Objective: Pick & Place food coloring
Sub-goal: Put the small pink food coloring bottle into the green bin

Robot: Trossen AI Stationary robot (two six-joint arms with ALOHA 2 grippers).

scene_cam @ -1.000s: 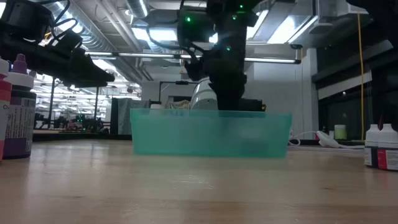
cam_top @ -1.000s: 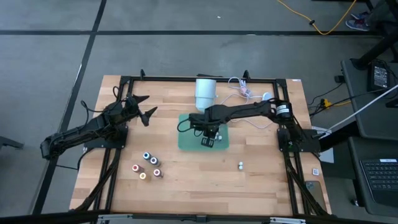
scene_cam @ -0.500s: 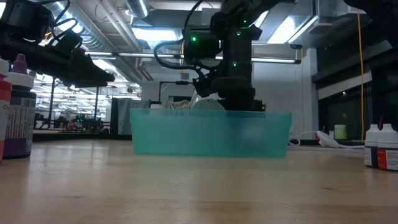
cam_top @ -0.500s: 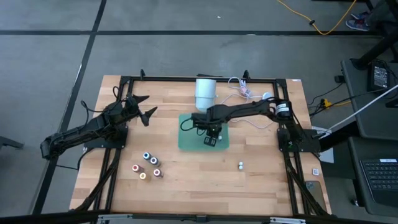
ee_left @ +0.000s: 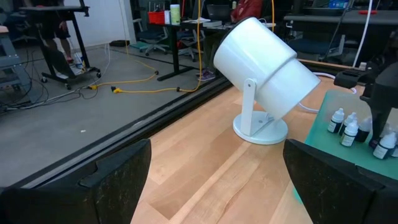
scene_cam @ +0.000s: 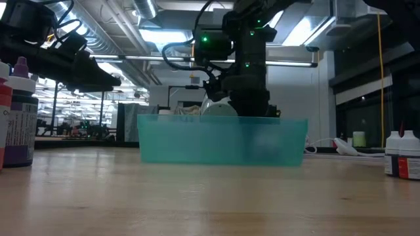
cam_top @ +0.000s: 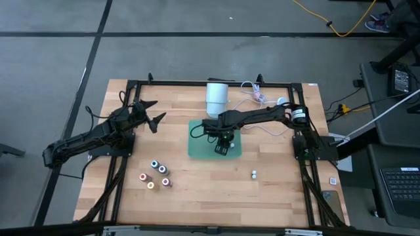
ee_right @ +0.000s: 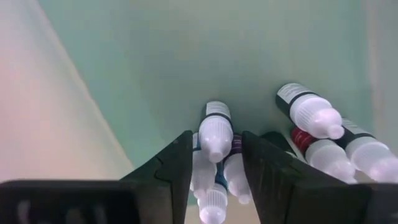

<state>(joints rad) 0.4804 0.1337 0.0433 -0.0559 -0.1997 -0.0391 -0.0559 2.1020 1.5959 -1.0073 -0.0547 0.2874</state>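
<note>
In green bin: white-capped food coloring btwn part-open right hand fingers, ungripped.

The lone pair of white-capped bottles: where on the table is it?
In the high view, the lone pair of bottles stands on bare wood toward the right, just beyond the green tray's corner.

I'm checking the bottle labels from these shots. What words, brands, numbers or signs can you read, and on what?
None can be read.
Bottle at the low view's left edge: printed label, too blurred to read.
Bottles in the teal bin: label bands, no legible text.
White cylinder: no marking.
</note>
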